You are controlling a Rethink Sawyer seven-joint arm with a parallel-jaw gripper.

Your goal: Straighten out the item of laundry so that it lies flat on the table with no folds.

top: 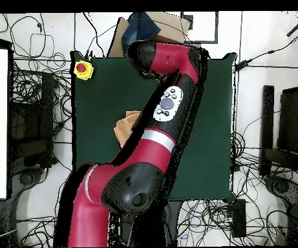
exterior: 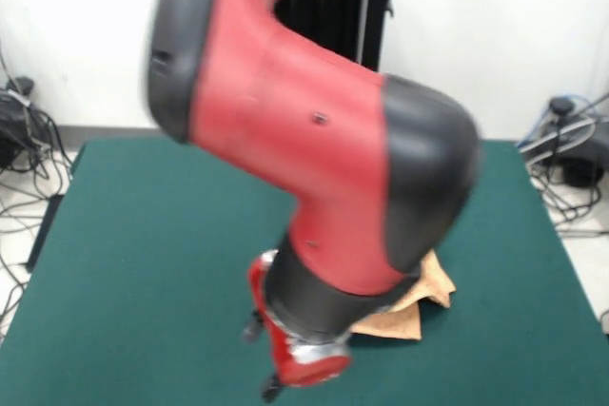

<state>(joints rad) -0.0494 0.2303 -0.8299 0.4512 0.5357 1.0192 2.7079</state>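
The orange-tan towel (exterior: pixel 423 297) lies crumpled on the dark green table (exterior: pixel 143 235), right of centre in the front view, mostly hidden behind the arm. In the overhead view only a folded part of the towel (top: pixel 125 126) shows on the table (top: pixel 206 129), left of the arm. The red and black arm (exterior: pixel 314 140) reaches low over the table. Its end link (exterior: pixel 300 358) hangs near the table's front edge, just left of the towel. The gripper (exterior: pixel 271 389) shows clearly, red with dark fingers, at the bottom of the front view. It does not hold the towel.
A yellow box with a red button (top: pixel 83 69) sits at one table corner in the overhead view. A cardboard box with a blue item (top: pixel 145 27) stands beyond the table's far edge. Cables (exterior: pixel 571 168) lie on the floor on both sides.
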